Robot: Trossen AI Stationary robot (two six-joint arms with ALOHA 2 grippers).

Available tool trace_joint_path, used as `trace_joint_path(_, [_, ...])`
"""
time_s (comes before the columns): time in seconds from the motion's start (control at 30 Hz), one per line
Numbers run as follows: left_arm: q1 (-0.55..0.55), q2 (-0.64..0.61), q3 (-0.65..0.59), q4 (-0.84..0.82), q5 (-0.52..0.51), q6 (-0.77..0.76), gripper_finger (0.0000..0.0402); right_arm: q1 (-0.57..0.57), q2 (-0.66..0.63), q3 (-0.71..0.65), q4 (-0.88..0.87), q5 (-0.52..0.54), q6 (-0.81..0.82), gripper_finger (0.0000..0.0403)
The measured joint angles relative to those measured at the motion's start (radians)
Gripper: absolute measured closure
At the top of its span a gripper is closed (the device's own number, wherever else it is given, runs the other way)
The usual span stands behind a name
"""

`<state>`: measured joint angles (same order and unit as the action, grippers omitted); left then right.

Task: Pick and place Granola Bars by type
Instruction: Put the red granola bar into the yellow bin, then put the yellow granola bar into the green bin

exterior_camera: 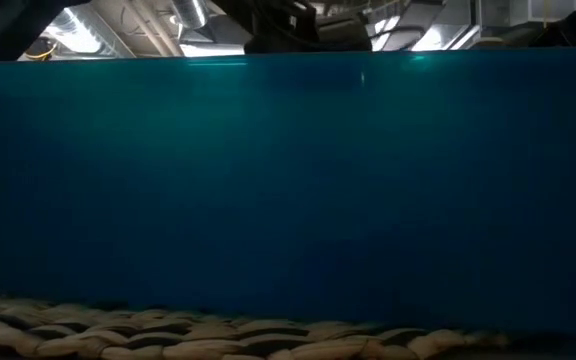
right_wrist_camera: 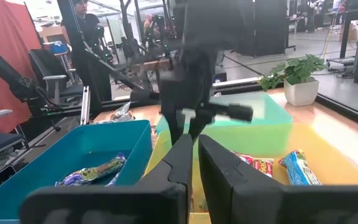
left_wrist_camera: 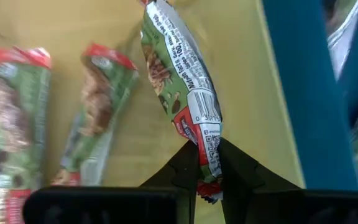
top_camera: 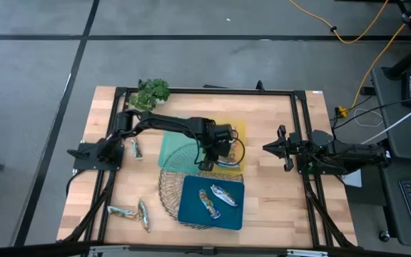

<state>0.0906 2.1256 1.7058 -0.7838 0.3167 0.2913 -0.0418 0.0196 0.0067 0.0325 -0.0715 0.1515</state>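
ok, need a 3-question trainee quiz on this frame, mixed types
1. True or false: the left claw is shut on a bar.
2. Over which tray does the left claw hang? A) blue B) yellow C) green
3. How many bars lie in the blue tray, seen from above?

Key:
1. True. It pinches the wrapper's end.
2. B, the yellow tray, with two bars already in it.
3. Two. The right claw waits shut to the right of the trays.

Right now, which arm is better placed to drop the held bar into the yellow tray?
Left. Its hand is shut on a granola bar directly over the yellow tray. The right hand is shut, holds nothing, and waits off to the side.
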Motion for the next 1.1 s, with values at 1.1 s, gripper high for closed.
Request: trace_joint_path(1.1, [-0.005,-0.064,0.079,-0.101,-0.224,-0.073,0.0241,0.0,0.0,0.0,0.0,0.0,0.0,0.037])
